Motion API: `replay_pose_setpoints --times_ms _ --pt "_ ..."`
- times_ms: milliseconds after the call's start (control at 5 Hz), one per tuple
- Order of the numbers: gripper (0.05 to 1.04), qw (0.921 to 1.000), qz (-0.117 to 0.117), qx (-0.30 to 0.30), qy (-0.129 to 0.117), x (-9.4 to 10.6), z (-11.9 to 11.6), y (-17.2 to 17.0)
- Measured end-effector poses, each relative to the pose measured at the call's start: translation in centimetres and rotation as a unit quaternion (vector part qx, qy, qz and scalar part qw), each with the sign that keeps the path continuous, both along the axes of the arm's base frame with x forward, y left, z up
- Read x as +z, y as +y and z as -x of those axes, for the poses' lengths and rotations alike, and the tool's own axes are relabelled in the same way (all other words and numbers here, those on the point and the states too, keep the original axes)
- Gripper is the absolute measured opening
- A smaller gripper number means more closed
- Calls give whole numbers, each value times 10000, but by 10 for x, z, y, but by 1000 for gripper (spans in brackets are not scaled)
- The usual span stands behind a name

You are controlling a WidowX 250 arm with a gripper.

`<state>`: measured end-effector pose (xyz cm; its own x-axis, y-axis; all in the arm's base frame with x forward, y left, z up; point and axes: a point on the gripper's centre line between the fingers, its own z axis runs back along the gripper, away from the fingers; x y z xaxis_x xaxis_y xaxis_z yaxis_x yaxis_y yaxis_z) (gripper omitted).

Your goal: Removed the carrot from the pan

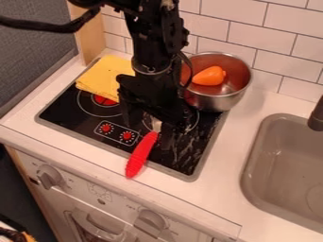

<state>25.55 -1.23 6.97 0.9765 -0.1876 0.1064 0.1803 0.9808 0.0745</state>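
Observation:
The black gripper [149, 131] hangs over the front middle of the stove, its two fingers apart and open. It stands to the left of and in front of the metal pan [218, 100], apart from the carrot. Inside the pan, against its back left part, lies the orange carrot [208, 76], short and thick. The pan sits at the stove's back right corner, and the arm hides part of its left side.
A red-handled utensil [142, 155] lies across the stove's front edge, its metal end partly under the gripper. A folded yellow cloth [106, 75] covers the back left burner. The sink [287, 165] is at the right, with a dark faucet [317, 116]; a tiled wall stands behind.

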Motion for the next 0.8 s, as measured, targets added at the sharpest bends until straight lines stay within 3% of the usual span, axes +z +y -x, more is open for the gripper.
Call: replay_pose_setpoints --times_ms 200,400,600,800 --pt "1001 9999 18 8 126 -5 1 -1" --pt "1001 9999 147 -59 40 5 -38 -4" --pt "1001 9994 178 -174 -252 20 -76 -5" --pt "1001 9979 226 -394 -464 22 -121 -9"
